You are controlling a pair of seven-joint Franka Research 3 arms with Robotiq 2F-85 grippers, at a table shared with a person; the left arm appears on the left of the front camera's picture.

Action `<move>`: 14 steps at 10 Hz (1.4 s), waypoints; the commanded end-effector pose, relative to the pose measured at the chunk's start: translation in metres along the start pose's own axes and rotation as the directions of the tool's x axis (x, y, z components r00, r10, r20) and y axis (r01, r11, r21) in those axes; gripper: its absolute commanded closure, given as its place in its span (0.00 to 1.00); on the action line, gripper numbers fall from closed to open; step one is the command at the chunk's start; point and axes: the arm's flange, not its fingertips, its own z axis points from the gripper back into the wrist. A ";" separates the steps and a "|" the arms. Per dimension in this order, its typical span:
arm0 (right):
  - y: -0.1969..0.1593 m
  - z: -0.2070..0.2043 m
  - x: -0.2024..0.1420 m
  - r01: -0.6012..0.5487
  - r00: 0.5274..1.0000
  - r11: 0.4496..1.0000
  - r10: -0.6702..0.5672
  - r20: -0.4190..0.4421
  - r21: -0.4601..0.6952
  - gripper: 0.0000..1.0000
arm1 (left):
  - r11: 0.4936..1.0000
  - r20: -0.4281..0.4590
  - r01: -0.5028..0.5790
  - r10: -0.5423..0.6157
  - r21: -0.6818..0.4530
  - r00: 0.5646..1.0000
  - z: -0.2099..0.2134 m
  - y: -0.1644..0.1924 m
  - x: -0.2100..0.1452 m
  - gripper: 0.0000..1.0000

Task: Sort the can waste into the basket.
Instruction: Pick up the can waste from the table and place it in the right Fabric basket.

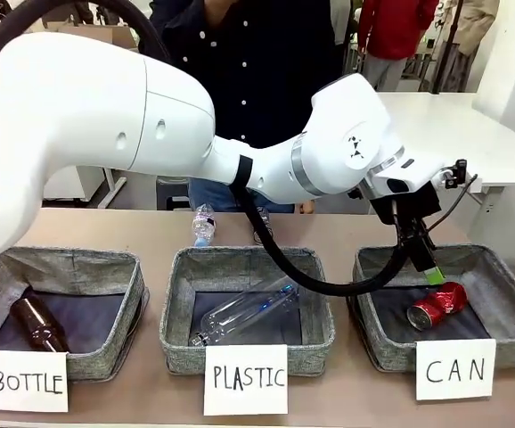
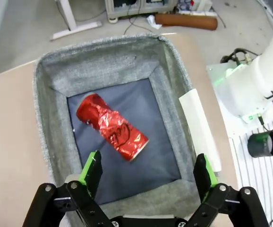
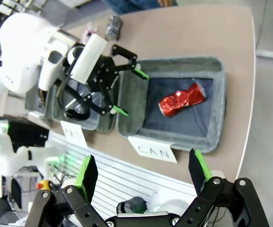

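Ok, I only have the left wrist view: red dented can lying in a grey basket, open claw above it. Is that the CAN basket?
Observer: Yes. In the front view that square grey fabric basket carries a white paper sign handwritten CAN on its near wall.
Operator: And the right claw?
Observer: The right claw is open with nothing between its fingers. It points down toward that basket from the sign side.
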 end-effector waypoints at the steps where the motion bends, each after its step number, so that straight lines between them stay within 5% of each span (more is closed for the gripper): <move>1: 0.000 -0.001 0.001 0.011 1.000 1.000 -0.011 0.013 -0.006 0.00 | 0.994 -0.060 -0.103 0.100 -0.042 0.993 0.021 -0.005 -0.009 0.00; 3: 0.008 -0.020 0.021 0.017 0.999 0.999 -0.019 -0.047 -0.042 0.00 | 0.952 -0.089 -0.255 0.243 -0.168 0.966 0.077 -0.024 -0.056 0.00; 6: 0.037 -0.060 0.076 -0.103 0.988 0.986 0.117 -0.100 0.128 0.00 | 0.901 0.033 -0.353 0.372 -0.253 0.928 0.121 -0.089 -0.144 0.00; 8: 0.059 -0.080 0.092 -0.132 0.973 0.979 0.158 -0.166 0.155 0.00 | 0.858 0.158 -0.454 0.496 -0.238 0.854 0.166 -0.135 -0.203 0.00; 11: 0.115 -0.160 0.108 -0.071 0.949 0.970 0.138 -0.284 0.233 0.00 | 0.763 0.513 -0.627 0.605 -0.156 0.608 0.274 -0.197 -0.276 0.00; 13: 0.162 -0.217 0.108 0.150 0.935 0.902 0.004 -0.355 0.405 0.00 | 0.651 0.679 -0.726 0.637 -0.221 0.364 0.319 -0.234 -0.312 0.00; 14: 0.174 -0.231 0.110 0.294 0.911 0.835 -0.098 -0.400 0.466 0.00 | 0.622 0.716 -0.736 0.639 -0.266 0.281 0.333 -0.244 -0.330 0.00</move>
